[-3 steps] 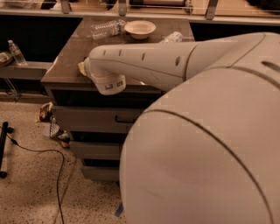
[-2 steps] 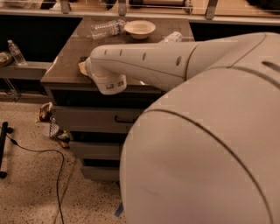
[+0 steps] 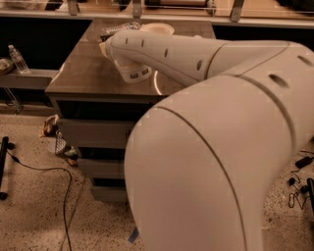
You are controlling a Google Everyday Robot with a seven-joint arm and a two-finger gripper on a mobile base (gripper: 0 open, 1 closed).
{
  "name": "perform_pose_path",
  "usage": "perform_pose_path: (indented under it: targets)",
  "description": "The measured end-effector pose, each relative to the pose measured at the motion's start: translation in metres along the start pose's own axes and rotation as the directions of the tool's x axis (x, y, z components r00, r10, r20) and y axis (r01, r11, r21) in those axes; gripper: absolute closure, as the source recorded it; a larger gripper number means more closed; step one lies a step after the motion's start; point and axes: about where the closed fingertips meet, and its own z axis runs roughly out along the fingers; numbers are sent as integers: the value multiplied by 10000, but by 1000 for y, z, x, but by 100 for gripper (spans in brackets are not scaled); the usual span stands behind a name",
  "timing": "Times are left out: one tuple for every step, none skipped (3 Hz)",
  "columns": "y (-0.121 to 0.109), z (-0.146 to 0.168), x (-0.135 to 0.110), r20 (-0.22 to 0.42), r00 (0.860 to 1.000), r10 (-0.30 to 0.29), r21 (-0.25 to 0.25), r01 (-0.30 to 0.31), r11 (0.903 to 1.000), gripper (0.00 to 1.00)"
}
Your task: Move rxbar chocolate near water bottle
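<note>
The water bottle (image 3: 119, 29), clear and crinkled, lies at the back of the brown table (image 3: 83, 73), just left of a white bowl (image 3: 158, 28). My white arm (image 3: 162, 54) reaches across the table from the right, and its far end lies just in front of the bottle. My gripper is partly hidden behind that end of the arm. The rxbar chocolate is hidden from view. A small tan shape (image 3: 102, 48) pokes out at the arm's left end; I cannot tell what it is.
The table has drawers (image 3: 93, 135) below its front edge. A small upright bottle (image 3: 18, 59) stands on a shelf at far left. Cables (image 3: 49, 171) and small litter (image 3: 59, 142) lie on the speckled floor. A rail (image 3: 147, 12) runs behind the table.
My arm's far end has moved farther back over the table, toward the water bottle and the bowl. It now covers the whiter bottle to the right of the bowl.
</note>
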Motion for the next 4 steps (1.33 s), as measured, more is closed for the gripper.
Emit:
perform_pose_path:
  targets:
    - [-5, 18, -13, 304, 9993, -200, -282, 209, 9994, 100]
    - [-2, 41, 3, 100, 9996, -252, -723, 259, 9970, 100]
    - [3, 67, 24, -237, 9992, -320, -1107, 292, 9934, 75]
    - [4, 80, 24, -212, 9991, -379, -1284, 349, 9911, 44]
